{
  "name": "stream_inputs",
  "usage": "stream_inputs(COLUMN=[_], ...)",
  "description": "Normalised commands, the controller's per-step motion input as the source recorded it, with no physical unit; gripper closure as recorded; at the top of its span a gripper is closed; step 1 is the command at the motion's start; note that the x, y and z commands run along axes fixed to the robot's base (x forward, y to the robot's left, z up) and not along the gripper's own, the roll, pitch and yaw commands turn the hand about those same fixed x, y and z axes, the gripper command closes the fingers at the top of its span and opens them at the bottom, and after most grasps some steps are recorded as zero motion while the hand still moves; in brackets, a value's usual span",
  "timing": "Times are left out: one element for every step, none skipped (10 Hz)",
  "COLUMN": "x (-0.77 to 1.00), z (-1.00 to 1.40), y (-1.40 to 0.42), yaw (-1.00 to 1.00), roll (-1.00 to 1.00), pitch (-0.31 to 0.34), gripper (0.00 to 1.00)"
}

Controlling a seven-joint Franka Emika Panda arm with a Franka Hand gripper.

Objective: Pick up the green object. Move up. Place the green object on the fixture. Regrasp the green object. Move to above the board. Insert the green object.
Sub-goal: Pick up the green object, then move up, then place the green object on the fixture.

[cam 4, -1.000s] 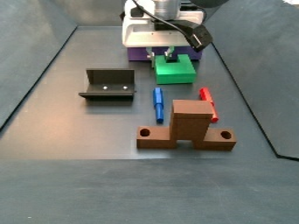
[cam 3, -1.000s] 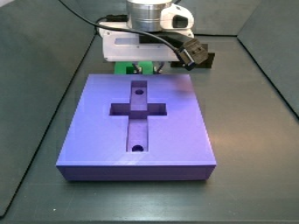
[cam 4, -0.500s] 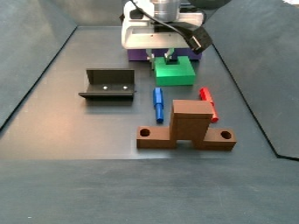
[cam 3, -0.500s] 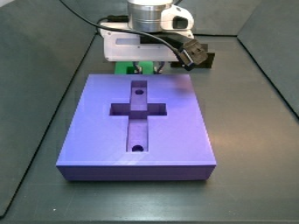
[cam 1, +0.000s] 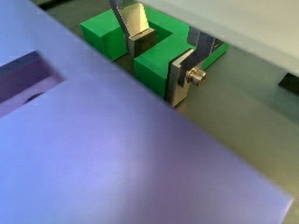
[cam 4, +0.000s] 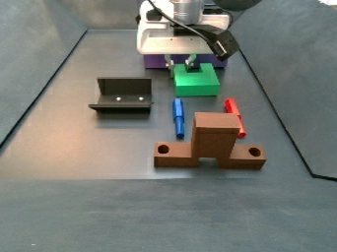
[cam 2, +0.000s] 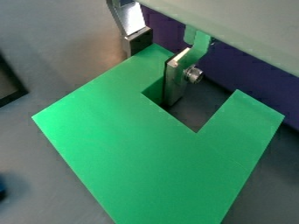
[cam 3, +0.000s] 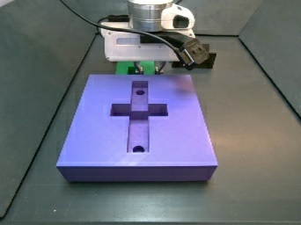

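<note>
Wrist views: bright green object (cam 2: 128, 149), square notch, two legs; pincer (cam 2: 158, 66) fingers astride one leg, unclear if clamped

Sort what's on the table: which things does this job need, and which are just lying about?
Needed:
green object, one leg between the gripper fingers
fixture
board

Lying about:
blue peg
red peg
wooden stand

End effector (cam 2: 156, 61) is down low, pointing straight at the floor; its silver fingers (cam 2: 177, 77) are closed; one finger sits inside a notch, one leg of the green object most likely clamped.
</note>
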Motion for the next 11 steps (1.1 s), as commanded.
stream_inputs(x=[0.00, 0.00, 0.00, 0.03, 0.01, 0.05, 0.16, 0.65, 0.68, 0.59, 0.57], z=[0.00, 0.00, 0.83, 0.75, 0.52, 0.18, 0.00, 0.09, 0.37, 0.39, 0.38], y=[0.00, 0.00, 0.00, 0.00, -0.01, 0.00, 0.03, 0.07, 0.00, 0.00, 0.00], yaw=[0.00, 0.00, 0.00, 0.04, 0.05, 0.02, 0.00, -0.25, -0.22, -0.34, -0.34], roll=[0.00, 0.00, 0.00, 0.00, -0.02, -0.04, -0.09, -0.60, -0.82, -1.00, -1.00], pitch=[0.000, 0.000, 0.000, 0.019, 0.070, 0.058, 0.180, 0.431, 0.369, 0.089, 0.017], gripper=[1.00, 1.00, 1.00, 1.00, 1.00, 1.00, 1.00, 1.00, 1.00, 1.00, 1.00])
